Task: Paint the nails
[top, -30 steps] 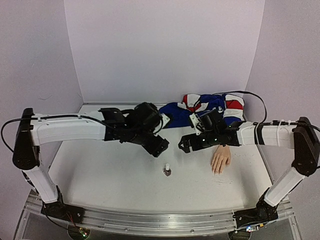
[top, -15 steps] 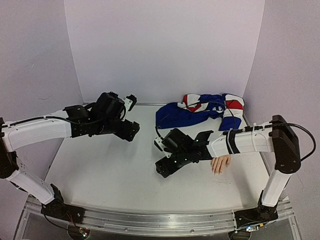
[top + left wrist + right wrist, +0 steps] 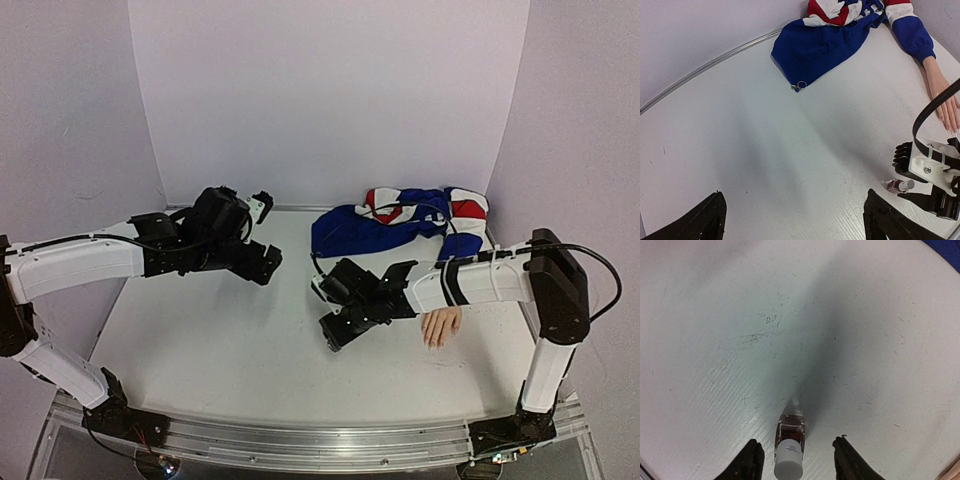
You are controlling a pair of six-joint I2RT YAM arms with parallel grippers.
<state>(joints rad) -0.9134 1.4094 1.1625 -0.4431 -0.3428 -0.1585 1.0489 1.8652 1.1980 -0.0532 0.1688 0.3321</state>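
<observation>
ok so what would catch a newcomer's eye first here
Probably the bright blue, red and white garment heaped at the back right of the table, with a pale mannequin hand sticking out of it toward the near edge. Next, the right gripper at mid-table, its jaws either side of a small dark bottle with a white cap, not touching it. The left gripper hangs open above the table's left side.

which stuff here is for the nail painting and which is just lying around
for the job: nail-polish bottle, between the fingers of the right gripper; mannequin hand, nails too small to make out
lying about: blue, red and white garment, one sleeve on the mannequin's arm; metal ring at its edge
</observation>
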